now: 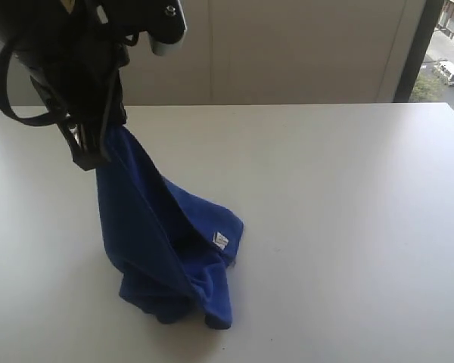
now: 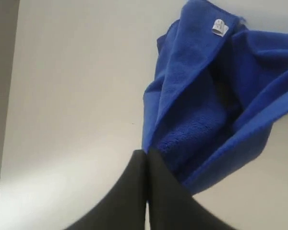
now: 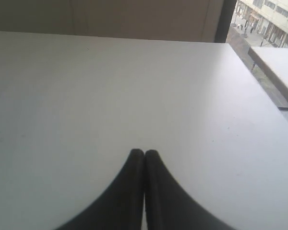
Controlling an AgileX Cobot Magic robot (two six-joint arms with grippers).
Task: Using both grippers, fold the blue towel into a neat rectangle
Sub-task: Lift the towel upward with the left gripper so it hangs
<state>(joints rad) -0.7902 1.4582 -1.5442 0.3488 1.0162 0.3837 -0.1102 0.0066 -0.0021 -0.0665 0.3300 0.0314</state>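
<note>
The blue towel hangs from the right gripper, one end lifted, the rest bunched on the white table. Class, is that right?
No, the gripper is wrong. The blue towel hangs from the left gripper, one end lifted, the rest bunched on the white table, as the exterior view shows. The right gripper is shut on nothing.

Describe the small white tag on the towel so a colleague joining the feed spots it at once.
On the white table, the blue towel hangs from the left gripper, its lower end bunched on the surface. Follow the cloth down and away from the gripper to its far folded edge, where the tag sits. It is the only white patch on the all-blue cloth.
</note>
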